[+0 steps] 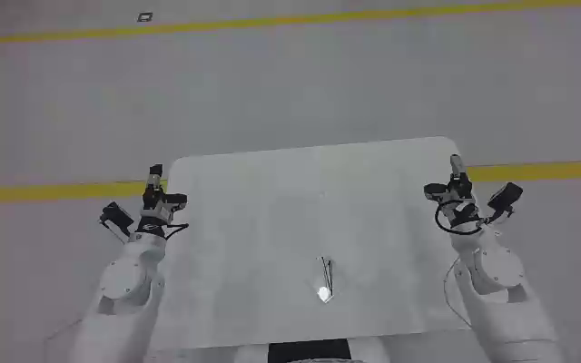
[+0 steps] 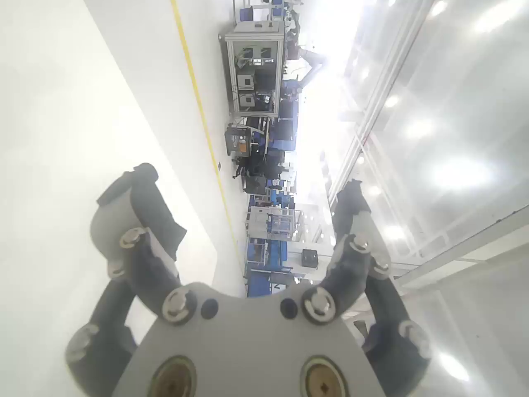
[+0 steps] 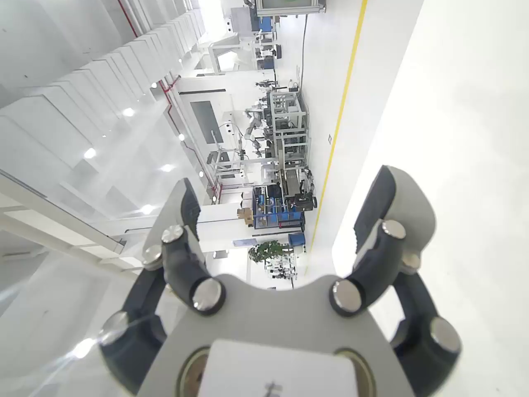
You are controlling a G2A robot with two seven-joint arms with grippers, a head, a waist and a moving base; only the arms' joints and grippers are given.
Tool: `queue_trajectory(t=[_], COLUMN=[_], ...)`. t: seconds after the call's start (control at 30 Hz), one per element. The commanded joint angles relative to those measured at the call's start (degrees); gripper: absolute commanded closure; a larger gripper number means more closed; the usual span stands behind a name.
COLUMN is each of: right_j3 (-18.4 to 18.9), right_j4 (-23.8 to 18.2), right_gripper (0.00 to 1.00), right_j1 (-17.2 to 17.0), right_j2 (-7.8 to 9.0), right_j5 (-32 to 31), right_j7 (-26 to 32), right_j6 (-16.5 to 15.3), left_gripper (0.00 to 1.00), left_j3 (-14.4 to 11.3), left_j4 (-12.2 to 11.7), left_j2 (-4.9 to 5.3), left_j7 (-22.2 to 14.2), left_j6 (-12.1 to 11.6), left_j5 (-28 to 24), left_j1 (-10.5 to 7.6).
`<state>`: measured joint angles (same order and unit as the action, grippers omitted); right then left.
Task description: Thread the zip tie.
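Observation:
A thin dark zip tie [image 1: 326, 276] lies on the white table [image 1: 272, 227] near its front edge, around the middle, bent into a narrow V. My left gripper [image 1: 155, 172] hangs over the table's left edge, far from the tie; my right gripper [image 1: 456, 163] hangs over the right edge, just as far away. In the left wrist view the left gripper [image 2: 248, 183] is open with nothing between its fingers. In the right wrist view the right gripper [image 3: 285, 192] is open and empty too. Both wrist cameras look out past the table into the hall.
A yellow floor line [image 1: 272, 20] runs behind the table and another yellow line [image 1: 54, 191] passes level with both grippers. A bright glare spot [image 1: 324, 293] sits on the table just in front of the tie. Racks and machines [image 2: 256, 76] stand far off in the hall.

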<state>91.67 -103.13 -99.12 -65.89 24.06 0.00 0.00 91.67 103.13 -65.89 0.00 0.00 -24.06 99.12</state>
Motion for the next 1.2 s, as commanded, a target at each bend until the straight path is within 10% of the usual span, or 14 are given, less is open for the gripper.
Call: queue_trajectory(t=[0.0, 0.03, 0.23, 0.7, 0.97, 1.17], right_j3=[0.00, -0.01, -0.96, -0.96, -3.38, -4.16], right_j4=[0.00, -0.61, -3.82, -3.82, -6.47, -6.51], right_gripper=[0.00, 0.00, 0.00, 0.00, 0.00, 0.00], right_j1=[0.00, 0.07, -3.49, -3.49, -4.83, -4.74], right_j2=[0.00, 0.06, 0.32, 0.32, 0.85, 0.74], right_j5=[0.00, -1.31, -13.53, -13.53, -35.90, -35.23], right_j7=[0.00, 0.40, 4.08, 4.08, 7.73, 8.09], right_j6=[0.00, -0.60, -6.92, -6.92, -8.02, -8.35], left_gripper=[0.22, 0.00, 0.00, 0.00, 0.00, 0.00], left_j3=[0.00, 0.00, 0.00, 0.00, 0.00, 0.00], left_j4=[0.00, 0.00, 0.00, 0.00, 0.00, 0.00], left_j2=[0.00, 0.00, 0.00, 0.00, 0.00, 0.00], left_j7=[0.00, 0.00, 0.00, 0.00, 0.00, 0.00], left_j6=[0.00, 0.00, 0.00, 0.00, 0.00, 0.00], left_j5=[0.00, 0.00, 0.00, 0.00, 0.00, 0.00], left_j1=[0.00, 0.00, 0.00, 0.00, 0.00, 0.00])
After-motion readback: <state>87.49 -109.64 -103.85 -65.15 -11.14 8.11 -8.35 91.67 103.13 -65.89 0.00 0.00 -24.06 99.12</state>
